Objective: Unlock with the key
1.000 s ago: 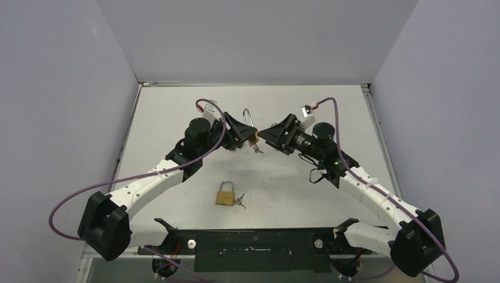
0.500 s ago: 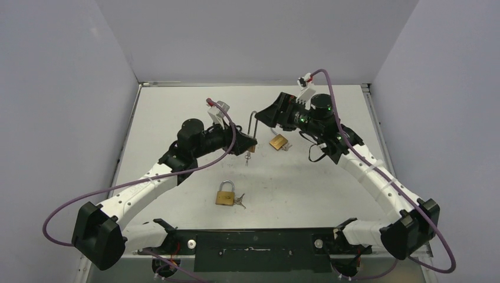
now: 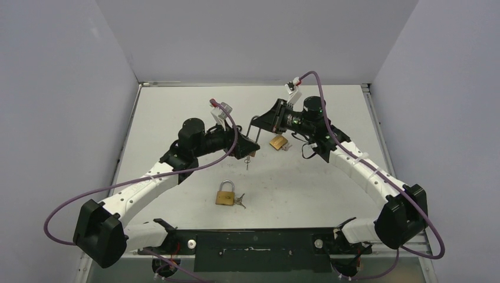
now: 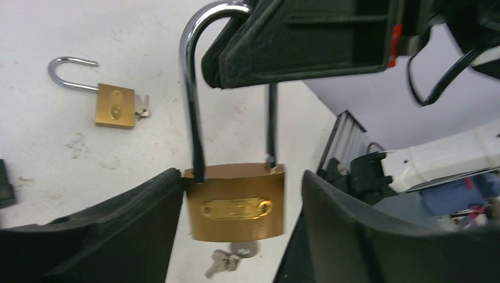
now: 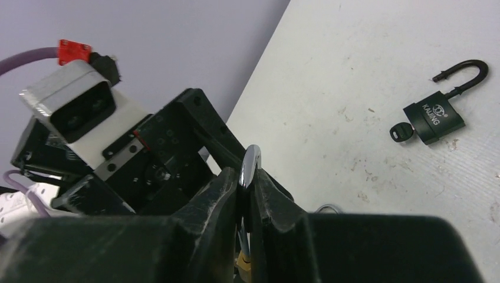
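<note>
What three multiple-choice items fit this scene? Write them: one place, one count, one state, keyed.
1. Where does the right claw grip the held padlock? A) body B) shackle C) key
2. Padlocks in the top view? A) one B) two C) four
3. The left claw is: A) open around the body B) shut on the key C) out of view
B: shackle pinched in right wrist view. C: one held, near padlock, far padlock and black padlock on the table. A: gap beside the body.
</note>
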`<state>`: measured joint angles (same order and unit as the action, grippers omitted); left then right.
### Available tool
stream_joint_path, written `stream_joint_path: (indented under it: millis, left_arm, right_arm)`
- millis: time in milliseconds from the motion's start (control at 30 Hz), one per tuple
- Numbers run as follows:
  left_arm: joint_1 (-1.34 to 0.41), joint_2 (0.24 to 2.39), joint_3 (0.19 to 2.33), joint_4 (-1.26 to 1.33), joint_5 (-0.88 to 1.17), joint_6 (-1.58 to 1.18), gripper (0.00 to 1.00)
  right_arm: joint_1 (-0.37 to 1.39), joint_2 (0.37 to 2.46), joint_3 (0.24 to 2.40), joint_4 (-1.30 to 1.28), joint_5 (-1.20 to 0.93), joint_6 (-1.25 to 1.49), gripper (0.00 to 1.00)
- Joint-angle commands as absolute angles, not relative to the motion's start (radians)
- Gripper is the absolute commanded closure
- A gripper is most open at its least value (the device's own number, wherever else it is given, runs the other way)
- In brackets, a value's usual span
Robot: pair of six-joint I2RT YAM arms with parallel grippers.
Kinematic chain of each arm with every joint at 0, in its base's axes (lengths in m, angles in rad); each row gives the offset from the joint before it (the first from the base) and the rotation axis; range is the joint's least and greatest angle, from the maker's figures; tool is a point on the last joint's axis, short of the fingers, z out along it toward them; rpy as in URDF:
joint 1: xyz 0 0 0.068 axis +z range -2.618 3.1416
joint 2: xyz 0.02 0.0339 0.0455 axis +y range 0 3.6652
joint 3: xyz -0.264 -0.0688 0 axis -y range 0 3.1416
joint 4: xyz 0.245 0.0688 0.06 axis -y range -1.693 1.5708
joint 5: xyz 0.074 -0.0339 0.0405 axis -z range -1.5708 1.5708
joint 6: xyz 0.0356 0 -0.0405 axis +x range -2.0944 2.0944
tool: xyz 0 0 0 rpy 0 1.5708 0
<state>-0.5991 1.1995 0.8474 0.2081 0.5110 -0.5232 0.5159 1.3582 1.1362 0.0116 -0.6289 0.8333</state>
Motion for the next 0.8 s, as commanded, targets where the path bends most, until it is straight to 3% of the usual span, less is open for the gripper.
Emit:
stream_joint_path:
  millis: [0, 67, 133, 333, 767]
  left_arm:
    - [-0.600, 1.172, 0.854, 0.340, 0.540, -0.549, 0.18]
    - [-0.600, 1.150, 0.834, 0.340, 0.501, -0.537, 0.08]
    - [-0.599, 1.131, 0.820, 0.334, 0.465, -0.524, 0.05]
    - [-0.598, 1.111, 0.803, 0.309, 0.443, -0.522, 0.03]
    - [-0.601, 1.145, 0.724, 0.226, 0.336, -0.618, 0.04]
  right_arm:
    - [0.495, 1.309, 1.058, 0.260, -0.681, 0.892, 1.00]
    - [0.488, 1.294, 1.025, 0.315, -0.691, 0.908, 1.00]
    - [0.483, 1.278, 1.006, 0.341, -0.699, 0.914, 1.00]
    - [0.441, 1.225, 0.945, 0.340, -0.700, 0.923, 1.00]
    - [0.246, 0.957, 0.769, -0.127, -0.581, 0.725, 1.00]
